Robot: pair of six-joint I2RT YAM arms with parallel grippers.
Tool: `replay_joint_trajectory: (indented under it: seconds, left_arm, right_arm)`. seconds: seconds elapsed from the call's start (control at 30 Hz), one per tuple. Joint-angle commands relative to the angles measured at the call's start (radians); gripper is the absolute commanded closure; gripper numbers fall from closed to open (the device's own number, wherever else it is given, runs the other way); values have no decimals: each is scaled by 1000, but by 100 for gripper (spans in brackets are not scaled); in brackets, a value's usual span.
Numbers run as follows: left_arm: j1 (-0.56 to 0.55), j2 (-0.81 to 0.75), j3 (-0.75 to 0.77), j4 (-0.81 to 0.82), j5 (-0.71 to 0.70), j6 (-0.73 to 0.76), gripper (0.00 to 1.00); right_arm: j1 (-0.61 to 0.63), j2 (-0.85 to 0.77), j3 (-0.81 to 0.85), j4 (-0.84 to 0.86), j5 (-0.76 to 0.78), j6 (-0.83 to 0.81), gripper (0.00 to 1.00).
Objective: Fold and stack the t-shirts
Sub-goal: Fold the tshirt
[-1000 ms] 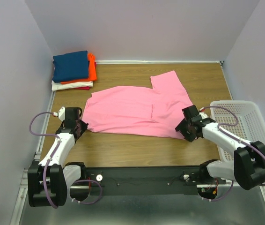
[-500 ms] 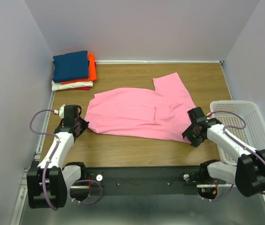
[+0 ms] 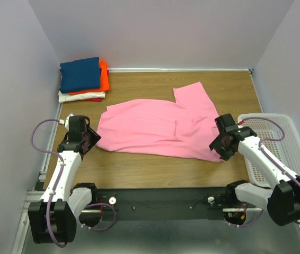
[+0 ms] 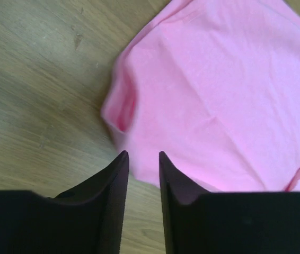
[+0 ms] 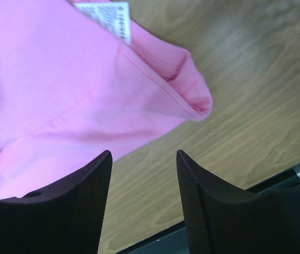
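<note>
Top external view: the pink t-shirt (image 3: pixel 158 127) lies spread across the middle of the bench (image 3: pixel 155 172), one sleeve sticking out toward 1 o'clock. The stack of folded shirts (image 3: pixel 82 79), navy on top, sits at 10 o'clock, and the basket (image 3: pixel 285 145) stands at 3 o'clock. The left fingers (image 3: pixel 91 139) hover just beside the shirt's 9 o'clock edge with a narrow gap between them and nothing in it. The right fingers (image 3: pixel 219 147) stand wide over the hem corner at 4 o'clock, also holding nothing. The fold looks only part done: the cloth is doubled once but far too broad for the stack. The next move probably calls for each arm to pinch its near corner, then straighten it without dragging the shirt.
</note>
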Motion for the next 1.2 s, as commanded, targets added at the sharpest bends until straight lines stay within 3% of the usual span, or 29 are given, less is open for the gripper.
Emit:
replay_joint_trajectory:
  seconds: [0.0, 0.13, 0.27, 0.4, 0.57, 0.67, 0.77, 1.17]
  left_arm:
    - [6, -17, 47, -59, -20, 25, 54]
    - [7, -16, 77, -37, -40, 36, 48]
    - [6, 41, 114, 75, -34, 54, 48]
    - [-11, 235, 198, 215, -35, 58, 48]
    - [-22, 504, 393, 279, -89, 148, 49]
    - [-22, 766, 623, 223, -118, 228, 53]
    - [-23, 912, 734, 187, -135, 254, 58]
    - [-79, 1110, 857, 224, -83, 349, 62]
  right_arm:
    - [-8, 58, 88, 2, 59, -44, 41]
    - [-8, 111, 105, 83, 1, -102, 43]
    - [-6, 130, 35, 371, -211, -211, 46]
    - [36, 148, -16, 620, -336, -260, 46]
    - [181, 274, 139, 625, -220, -294, 46]
    - [243, 338, 190, 627, -188, -300, 46]
    - [277, 366, 204, 625, -168, -305, 46]
    - [291, 366, 181, 628, -128, -317, 46]
